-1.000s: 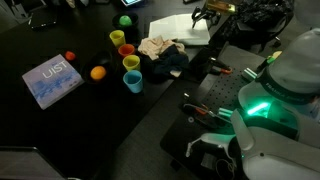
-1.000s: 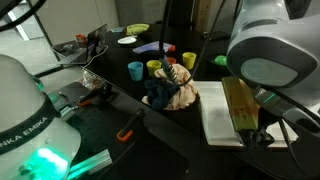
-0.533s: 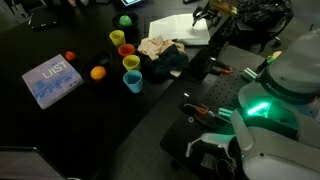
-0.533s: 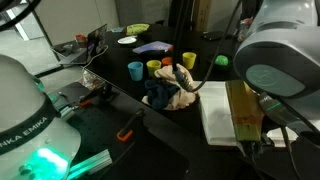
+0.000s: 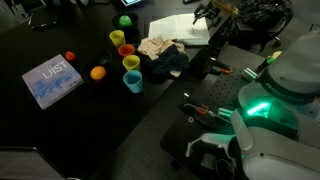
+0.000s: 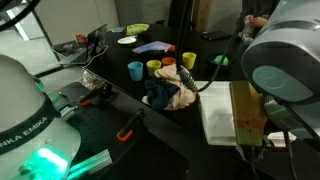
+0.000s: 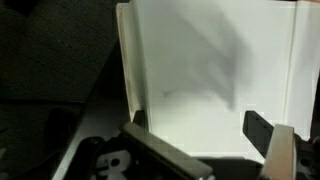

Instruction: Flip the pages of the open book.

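Note:
The open book [image 5: 178,28] lies at the far end of the dark table, its pages white. It also shows in an exterior view [image 6: 213,118], where the yellowish body of my gripper hangs over its right half. My gripper [image 5: 205,14] hangs over the book's edge. In the wrist view the white page [image 7: 210,70] fills the middle and right of the frame, and my gripper [image 7: 197,125] is open, its two dark fingers wide apart on either side of the page. I cannot tell if a finger touches the paper. Both exterior views show the gripper.
A crumpled cloth pile [image 5: 160,50] lies right beside the book. Several coloured cups [image 5: 128,60] stand beyond the cloth, with an orange ball [image 5: 97,72], a green ball [image 5: 125,19] and a blue flat book [image 5: 52,80]. Plates [image 6: 138,30] sit farther off.
My arm has turned a little over the book, and the yellowish body of my gripper has moved with it. The rest of the table is unchanged.

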You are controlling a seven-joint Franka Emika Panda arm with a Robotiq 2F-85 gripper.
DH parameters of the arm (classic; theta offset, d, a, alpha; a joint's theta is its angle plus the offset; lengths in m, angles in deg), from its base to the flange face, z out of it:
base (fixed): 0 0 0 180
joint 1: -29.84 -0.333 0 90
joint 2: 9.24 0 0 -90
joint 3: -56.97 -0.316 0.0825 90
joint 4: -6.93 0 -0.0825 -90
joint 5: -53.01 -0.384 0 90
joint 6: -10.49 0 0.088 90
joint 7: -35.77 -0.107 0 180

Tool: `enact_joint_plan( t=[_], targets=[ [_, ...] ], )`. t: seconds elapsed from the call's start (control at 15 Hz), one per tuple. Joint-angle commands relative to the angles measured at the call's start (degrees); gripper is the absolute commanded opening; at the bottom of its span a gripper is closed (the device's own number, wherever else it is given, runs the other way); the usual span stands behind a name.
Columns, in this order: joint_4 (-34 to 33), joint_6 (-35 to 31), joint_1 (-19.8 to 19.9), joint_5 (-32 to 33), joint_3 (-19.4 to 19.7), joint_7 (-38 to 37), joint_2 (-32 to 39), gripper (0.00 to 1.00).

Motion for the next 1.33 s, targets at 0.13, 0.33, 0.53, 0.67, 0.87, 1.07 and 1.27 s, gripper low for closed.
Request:
enact_joint_plan(
  t=[0.13,0.33,0.53,0.67,0.87,1.07,1.27],
  targets=[
    [-1.13,3.96,-2.38,-2.78,0.93,1.59,-1.29,1.0],
    [-1.17,4.3,-3.46,-2.86,1.43,1.81,-2.32,1.0],
    [-1.0,4.14,-4.63,-2.87,2.1,1.83,-2.92,1.0],
    [-0.97,3.97,-5.72,-2.74,2.64,1.63,-2.98,1.0],
    [-0.59,3.32,-7.64,-2.32,3.81,1.46,-2.93,1.0],
    [-0.22,1.27,-10.4,-1.14,5.25,1.23,-4.03,1.0],
    [-0.85,1.23,-13.26,-0.67,7.04,-0.51,-5.34,1.0]
  ],
)
